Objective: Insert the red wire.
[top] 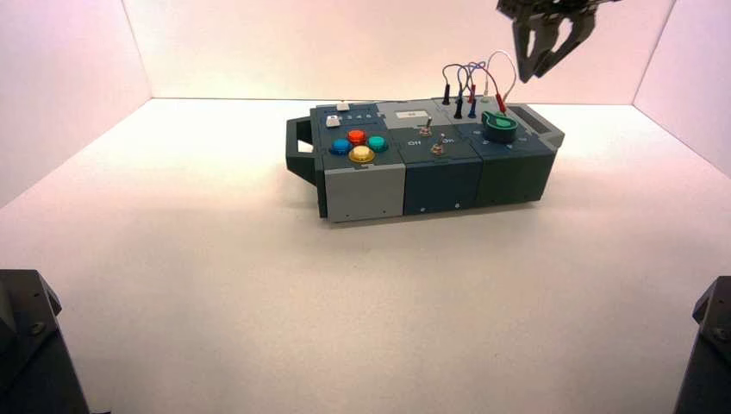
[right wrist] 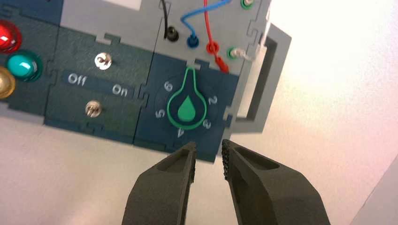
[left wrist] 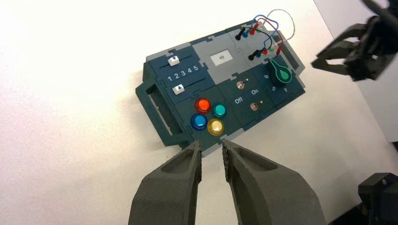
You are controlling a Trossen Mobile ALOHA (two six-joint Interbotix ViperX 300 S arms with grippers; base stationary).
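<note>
My left pincer (left wrist: 212,152) narrow, empty, above bench before box (top: 362,185). Red wire (top: 501,102): plug loose on box top at right rear, beside green knob (top: 499,126). My right pincer (top: 543,53) part open, empty, low beside wires.

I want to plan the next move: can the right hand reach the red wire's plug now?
Probably yes. The right hand hangs open beside the wire corner of the box, and the red wire's plug lies exposed near the green knob, with only neighbouring plugs close by. The left hand is farther off.
</note>
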